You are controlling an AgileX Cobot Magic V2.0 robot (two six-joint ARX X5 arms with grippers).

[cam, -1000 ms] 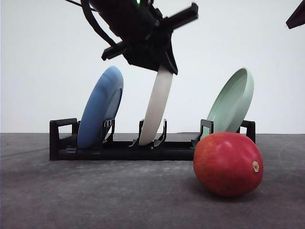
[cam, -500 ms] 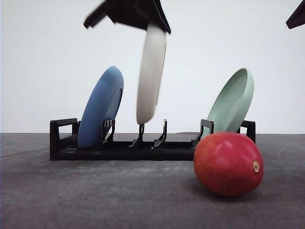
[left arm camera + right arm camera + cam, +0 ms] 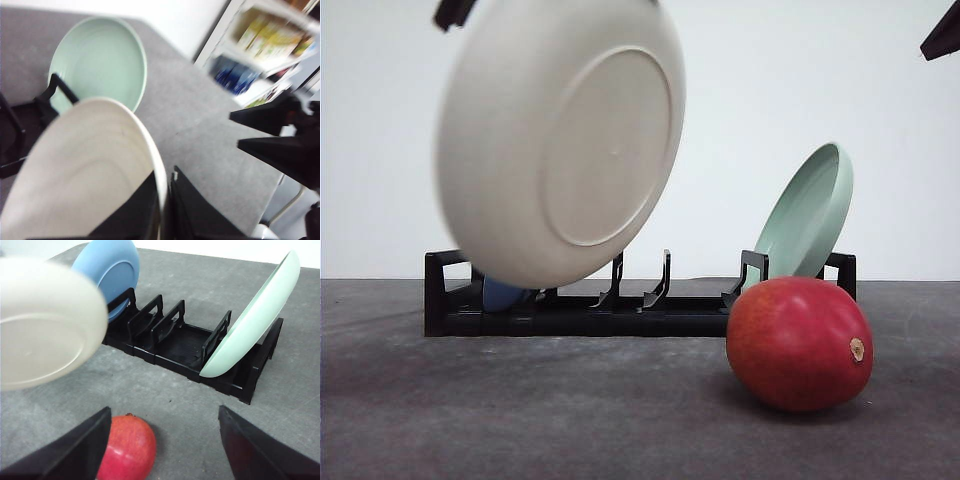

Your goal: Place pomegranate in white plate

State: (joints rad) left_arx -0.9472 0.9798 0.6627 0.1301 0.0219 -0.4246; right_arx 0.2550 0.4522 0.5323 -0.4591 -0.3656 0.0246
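Note:
The white plate hangs in the air above and in front of the rack, tilted, with its underside facing the front camera. My left gripper is shut on the white plate at its rim. The pomegranate, red and glossy with a tan nub, rests on the grey table to the front right of the rack. My right gripper stands open above the pomegranate, holding nothing.
A black dish rack stands across the middle of the table. A pale green plate leans in its right end. A blue plate leans in its left end, mostly hidden in the front view. The rack's middle slots hold nothing.
The white plate has come up out of the rack's middle slot, moved left and toward the camera, and turned its underside to the front. The pomegranate has not moved.

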